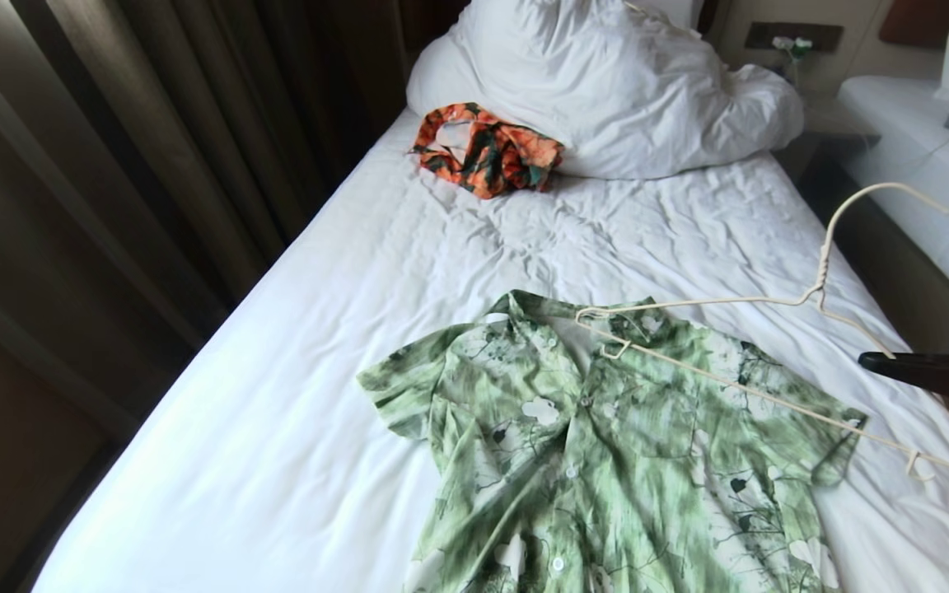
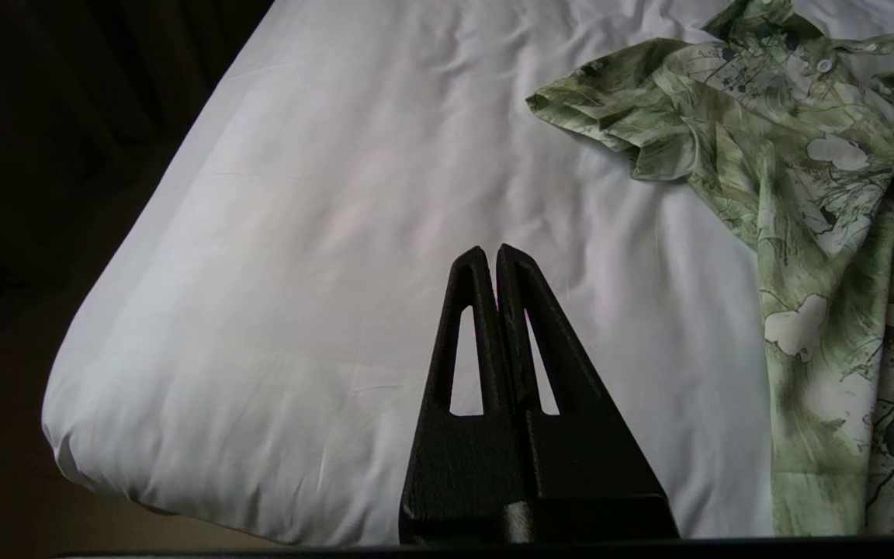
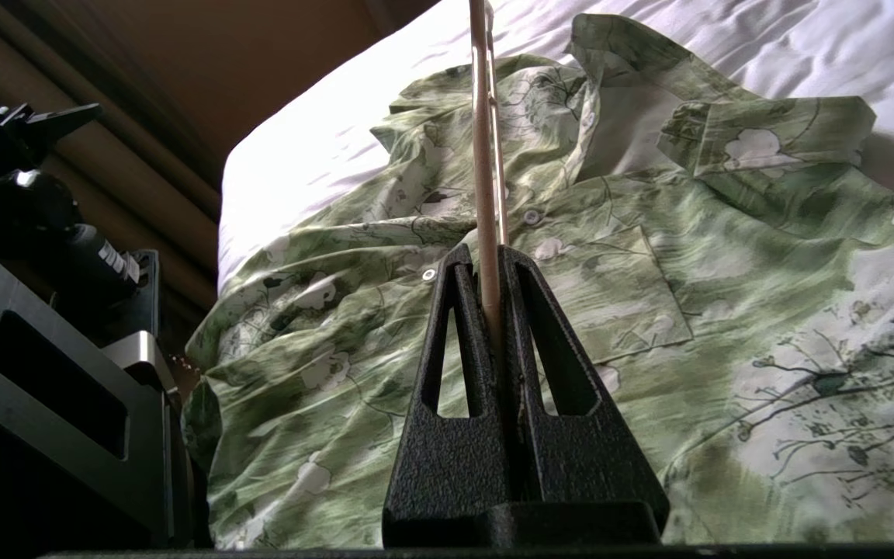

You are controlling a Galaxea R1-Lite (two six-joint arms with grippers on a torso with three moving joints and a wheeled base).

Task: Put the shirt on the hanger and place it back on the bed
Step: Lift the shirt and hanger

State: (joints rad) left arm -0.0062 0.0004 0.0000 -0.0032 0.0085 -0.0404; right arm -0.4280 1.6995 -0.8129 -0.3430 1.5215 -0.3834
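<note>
Shirt [image 1: 606, 445] lay nearest the camera, spread flat and front-up on the bed [image 1: 293, 346], collar toward the pillow [image 1: 598, 78], lower part cut off by the frame edge. Right claw [image 3: 491, 256] came in from the right edge of the head view, fingers clamped on one wire of the hanger [image 1: 771, 329]. Hanger was held tilted above the shirt's right shoulder: far tip over the collar, hook pointing up and off toward the bedside. It was not inside the shirt. Left claw [image 2: 490, 252] was pressed together, holding nothing, hovering over bare sheet near the bed's corner, beside the shirt's left sleeve. An orange patterned garment [image 1: 487, 148] sat crumpled against the pillow, well apart from the shirt.
</note>
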